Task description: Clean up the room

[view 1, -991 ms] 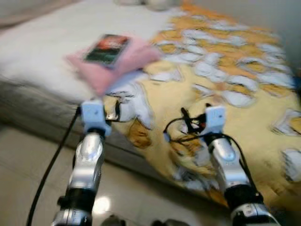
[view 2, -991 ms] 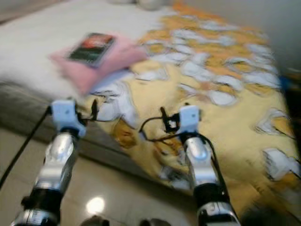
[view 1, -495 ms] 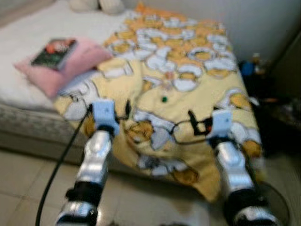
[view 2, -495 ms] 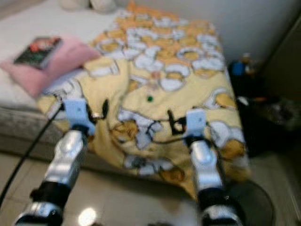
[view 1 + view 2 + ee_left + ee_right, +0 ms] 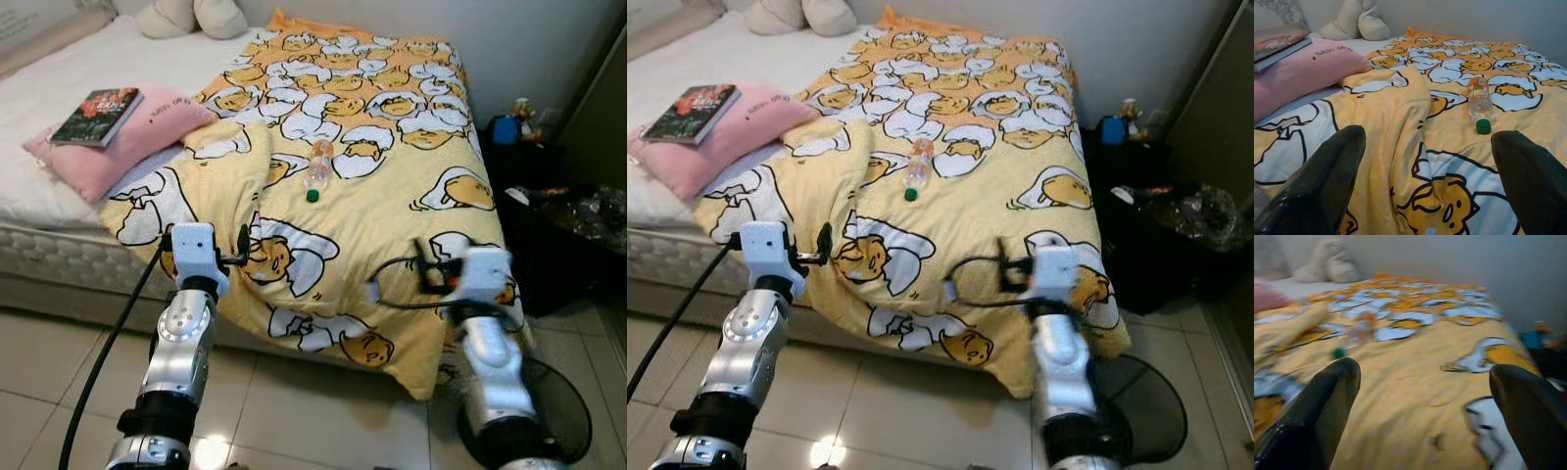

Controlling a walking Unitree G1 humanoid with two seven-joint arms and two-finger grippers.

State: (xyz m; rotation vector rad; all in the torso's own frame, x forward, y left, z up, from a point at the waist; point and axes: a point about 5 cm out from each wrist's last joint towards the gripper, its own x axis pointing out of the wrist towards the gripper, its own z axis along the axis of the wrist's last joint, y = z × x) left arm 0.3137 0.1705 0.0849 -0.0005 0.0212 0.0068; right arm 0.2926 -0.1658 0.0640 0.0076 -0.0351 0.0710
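Observation:
A clear plastic bottle point(image 5: 316, 168) with a green cap lies on its side in the middle of the yellow cartoon blanket point(image 5: 392, 147) that covers the bed. A book point(image 5: 95, 103) rests on a pink pillow point(image 5: 147, 132) at the bed's left. Both arms are held out over the blanket's near edge. My left gripper point(image 5: 1427, 142) is open, and the bottle point(image 5: 1480, 105) lies well beyond its fingers. My right gripper point(image 5: 1425, 369) is open too, nothing between its fingers, with the bottle point(image 5: 1352, 335) blurred and far off.
The blanket hangs over the bed's foot down to the tiled floor point(image 5: 294, 411). A dark bin with a plastic bag point(image 5: 588, 211) and a blue container point(image 5: 505, 129) stand right of the bed. A round mesh basket stands on the floor. Cream cushions point(image 5: 196, 18) sit at the headboard.
The camera has swung right and steadied, so the bottle and the bed's right side came into view. Both arms stay raised, the right one now lower in the picture.

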